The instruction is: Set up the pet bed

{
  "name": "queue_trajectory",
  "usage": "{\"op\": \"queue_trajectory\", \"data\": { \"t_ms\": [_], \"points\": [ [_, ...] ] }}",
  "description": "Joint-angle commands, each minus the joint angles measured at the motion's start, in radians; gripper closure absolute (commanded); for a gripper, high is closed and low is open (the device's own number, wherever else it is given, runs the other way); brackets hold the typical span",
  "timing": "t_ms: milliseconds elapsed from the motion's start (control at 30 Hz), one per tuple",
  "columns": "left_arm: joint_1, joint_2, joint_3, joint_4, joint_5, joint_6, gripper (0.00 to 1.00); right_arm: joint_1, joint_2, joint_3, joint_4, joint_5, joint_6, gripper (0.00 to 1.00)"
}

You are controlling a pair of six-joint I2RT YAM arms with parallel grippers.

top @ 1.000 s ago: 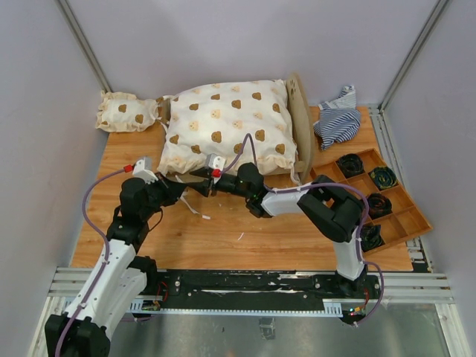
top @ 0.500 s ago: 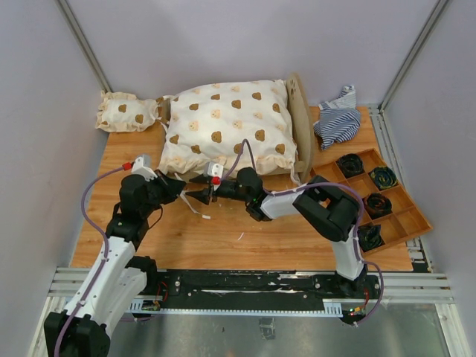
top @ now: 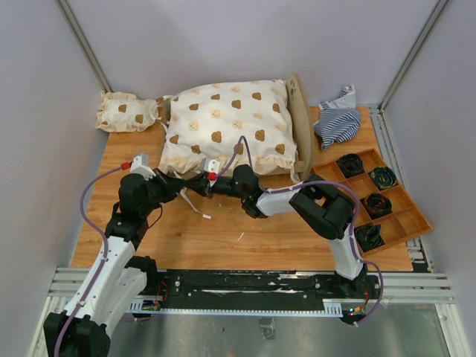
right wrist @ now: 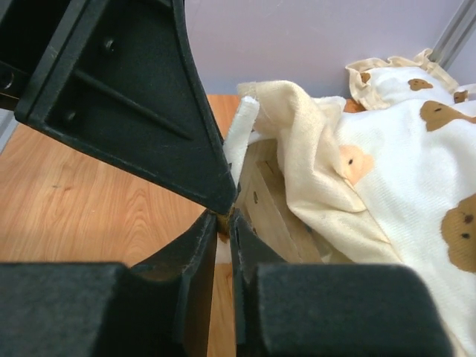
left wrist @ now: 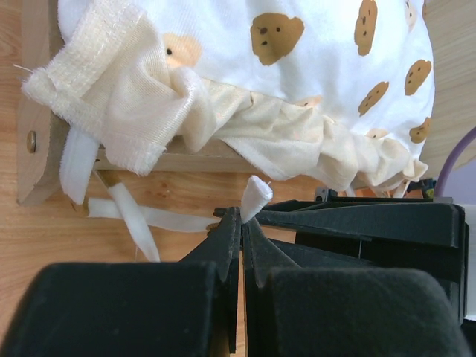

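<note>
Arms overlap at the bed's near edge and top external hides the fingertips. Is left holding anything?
Observer: Yes. In the left wrist view the left gripper is shut on a white strap; the strap's end pokes out past the tips.
Operator: Right gripper?
Observer: In the right wrist view the right gripper has its jaws nearly together, tip to tip with the left's finger. I can't tell whether it pinches the strap.
Operator: Cushion corner tied down?
Observer: Not that I can see. The fuzzy tab of the bear-print cushion lies folded over the rail of the pet bed, and loose ties hang below it.
</note>
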Motion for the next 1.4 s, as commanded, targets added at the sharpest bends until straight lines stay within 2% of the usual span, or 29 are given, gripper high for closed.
{"op": "queue_trajectory", "data": {
  "t_ms": [0, 33, 67, 167, 267, 400, 567, 633, 800, 1067, 1100, 1200, 1233, 1367],
  "points": [
    [0.002, 0.006, 0.032, 0.001, -0.007, -0.009, 1.0, 0.018, 0.028, 0.029, 0.042, -0.017, 0.014, 0.99],
    [0.002, 0.007, 0.037, -0.007, -0.018, -0.002, 0.99, 0.017, 0.03, 0.025, 0.046, -0.014, 0.02, 1.0],
    [0.002, 0.009, 0.046, -0.018, -0.034, 0.012, 0.95, 0.017, 0.029, 0.021, 0.044, -0.009, 0.024, 1.0],
    [0.002, 0.015, 0.102, -0.096, -0.165, 0.08, 0.67, 0.018, 0.015, 0.018, -0.019, 0.036, 0.023, 1.0],
    [0.002, 0.016, 0.149, -0.165, -0.303, 0.154, 0.63, 0.017, 0.005, 0.053, -0.171, 0.077, -0.007, 1.0],
    [0.002, 0.033, 0.145, -0.186, -0.418, 0.188, 0.65, 0.021, 0.003, 0.109, -0.312, 0.113, -0.033, 1.0],
    [0.003, 0.093, 0.126, -0.13, -0.386, 0.198, 0.66, 0.041, 0.015, 0.174, -0.436, 0.151, -0.083, 1.0],
    [0.002, 0.099, 0.122, -0.103, -0.342, 0.201, 0.66, 0.046, 0.022, 0.186, -0.443, 0.145, -0.095, 1.0],
    [0.002, 0.137, 0.12, -0.132, -0.433, 0.184, 0.66, 0.049, 0.026, 0.183, -0.431, 0.144, -0.096, 1.0],
    [0.002, 0.18, 0.091, -0.069, -0.407, 0.195, 0.66, 0.053, 0.035, 0.168, -0.404, 0.112, -0.103, 1.0],
    [0.002, 0.184, 0.093, -0.066, -0.407, 0.202, 0.69, 0.053, 0.038, 0.166, -0.402, 0.106, -0.109, 1.0],
    [0.002, 0.19, 0.111, -0.074, -0.397, 0.222, 0.97, 0.053, 0.05, 0.167, -0.397, 0.078, -0.142, 1.0],
    [0.002, 0.187, 0.118, -0.081, -0.385, 0.227, 0.99, 0.053, 0.054, 0.168, -0.399, 0.063, -0.164, 1.0],
    [0.002, 0.155, 0.138, -0.124, -0.335, 0.218, 1.0, 0.053, 0.064, 0.185, -0.428, 0.014, -0.284, 1.0]
  ]
}}
